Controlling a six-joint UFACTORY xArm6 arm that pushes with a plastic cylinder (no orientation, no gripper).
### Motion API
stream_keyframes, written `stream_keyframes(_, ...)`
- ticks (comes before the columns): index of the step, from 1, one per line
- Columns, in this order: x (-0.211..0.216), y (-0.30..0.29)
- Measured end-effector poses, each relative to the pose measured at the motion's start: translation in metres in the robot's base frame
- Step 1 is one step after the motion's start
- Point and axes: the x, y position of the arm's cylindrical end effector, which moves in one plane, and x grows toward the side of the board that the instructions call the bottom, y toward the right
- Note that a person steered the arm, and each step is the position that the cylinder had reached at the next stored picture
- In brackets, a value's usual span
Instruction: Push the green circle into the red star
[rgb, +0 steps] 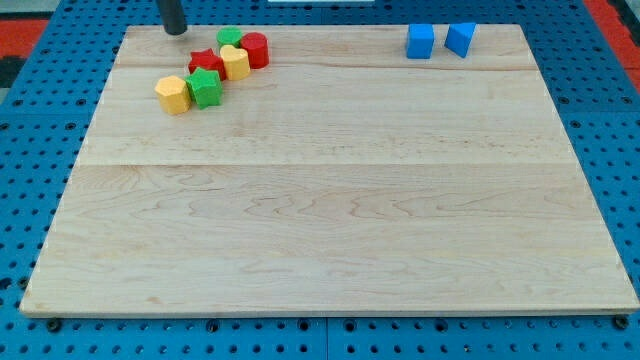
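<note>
A pale wooden surface (330, 200) lies on a blue pegboard. Taking the red star (205, 63) as landmark: it sits near the surface's top left corner, inside a tight cluster of blocks. The green circle (230, 38) lies just up and to the right of the star, at the cluster's top edge, close to the star and perhaps touching it. A red cylinder (255, 49) sits right of the star, a yellow heart (236, 63) directly right and touching it, a green star (206, 87) just below it, and a yellow hexagon (173, 95) below and left. Two blue blocks (440, 40) lie far to the star's right.

There is no gripper, only a dark rod; my tip (176, 31) rests up and left of the star, apart from every block.

The approach appears unfinished. Next, the tip likely needs to circle above the cluster to the circle's far right side, then push down-left toward the star.
</note>
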Motion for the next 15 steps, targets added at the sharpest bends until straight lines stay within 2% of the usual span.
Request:
stream_keyframes(2,0.004,0.098)
stream_keyframes(3,0.06,0.084)
stream_keyframes(4,0.071,0.089)
stream_keyframes(6,0.016,0.065)
stream_keyframes(7,0.057,0.041)
stream_keyframes(8,0.087,0.043)
stream_keyframes(9,0.079,0.047)
stream_keyframes(10,0.025,0.069)
stream_keyframes(11,0.012,0.142)
stream_keyframes(12,0.044,0.157)
stream_keyframes(13,0.097,0.15)
stream_keyframes(14,0.095,0.207)
stream_keyframes(15,0.088,0.333)
